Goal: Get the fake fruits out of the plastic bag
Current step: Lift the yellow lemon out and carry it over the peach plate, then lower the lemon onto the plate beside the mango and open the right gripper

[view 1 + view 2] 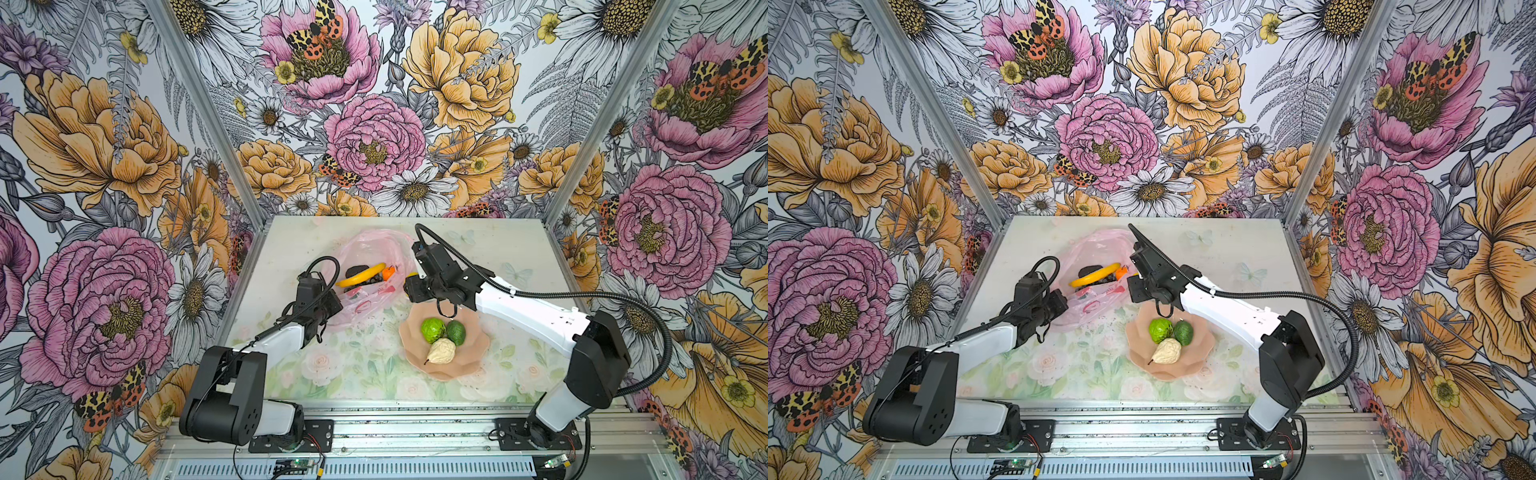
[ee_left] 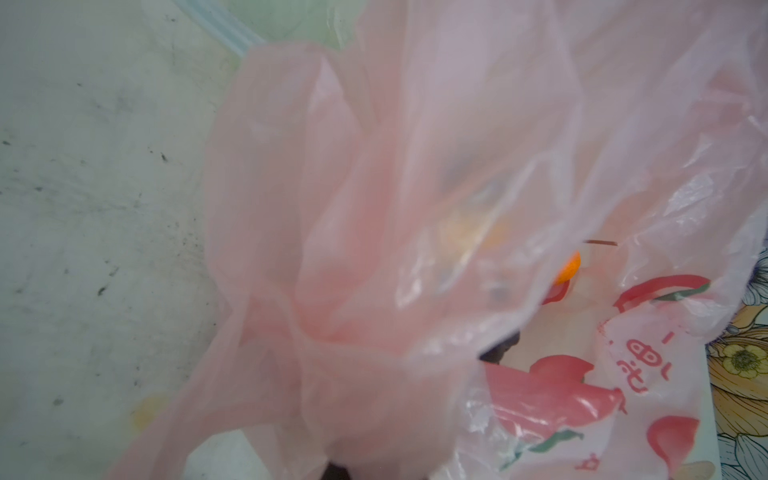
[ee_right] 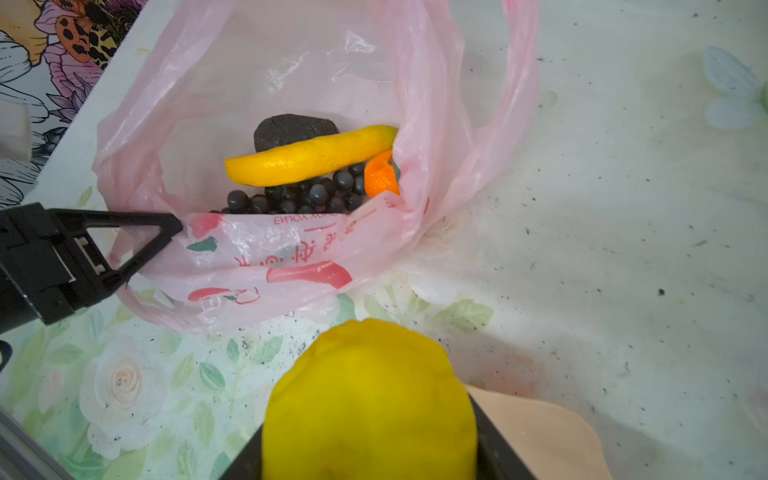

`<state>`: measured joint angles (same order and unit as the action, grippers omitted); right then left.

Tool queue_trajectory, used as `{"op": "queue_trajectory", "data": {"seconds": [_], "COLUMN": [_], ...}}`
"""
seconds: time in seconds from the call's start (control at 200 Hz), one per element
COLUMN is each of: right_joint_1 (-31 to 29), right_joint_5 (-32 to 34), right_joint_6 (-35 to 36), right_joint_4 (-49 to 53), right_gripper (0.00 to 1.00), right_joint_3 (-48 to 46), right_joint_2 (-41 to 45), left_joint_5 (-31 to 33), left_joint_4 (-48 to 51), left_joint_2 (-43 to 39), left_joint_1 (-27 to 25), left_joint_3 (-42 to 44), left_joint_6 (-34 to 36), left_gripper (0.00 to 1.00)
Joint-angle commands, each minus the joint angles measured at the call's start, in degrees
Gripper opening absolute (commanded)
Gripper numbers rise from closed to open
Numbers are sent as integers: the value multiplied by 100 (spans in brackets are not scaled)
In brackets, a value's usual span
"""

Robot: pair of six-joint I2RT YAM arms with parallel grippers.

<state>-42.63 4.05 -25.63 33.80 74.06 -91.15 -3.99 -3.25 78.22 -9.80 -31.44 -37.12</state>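
Note:
The pale pink plastic bag (image 1: 365,245) lies open at the back of the table. My left gripper (image 1: 340,302) is shut on its near rim, and pink film fills the left wrist view (image 2: 374,208). Inside the bag lie a yellow banana (image 3: 311,156), an orange tangerine (image 3: 380,174), a dark grape bunch (image 3: 299,197) and a blackish piece (image 3: 291,126). My right gripper (image 1: 411,286) hangs between the bag and the plate, holding a yellow lemon (image 3: 370,403).
A peach-pink wavy plate (image 1: 469,353) at front right carries a lime-green round fruit (image 1: 433,329), a dark green piece (image 1: 456,332) and a cream pear (image 1: 442,351). Flowered walls close the table in on three sides.

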Motion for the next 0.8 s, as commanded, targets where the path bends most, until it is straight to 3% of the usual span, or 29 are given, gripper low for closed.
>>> {"op": "queue_trajectory", "data": {"seconds": [0.0,0.18,0.34,0.791], "right_joint_1": [106,389,987,976], "right_joint_5": [122,176,-165,148], "right_joint_6": [-231,-406,-776,-735], "right_joint_4": [-11,87,92,-39], "right_gripper": [57,57,56,54], "right_joint_3": [-467,-1117,-1567,-1623], "right_joint_2": [516,982,1115,622], "left_joint_5": [-91,-102,-98,-16], "left_joint_4": [-53,-18,-18,96], "left_joint_2": [-105,-105,-127,-263], "left_joint_1": [67,62,70,69], "left_joint_3": [68,57,81,138], "left_joint_6": [14,21,14,28], "left_gripper": [0,0,0,0]}}
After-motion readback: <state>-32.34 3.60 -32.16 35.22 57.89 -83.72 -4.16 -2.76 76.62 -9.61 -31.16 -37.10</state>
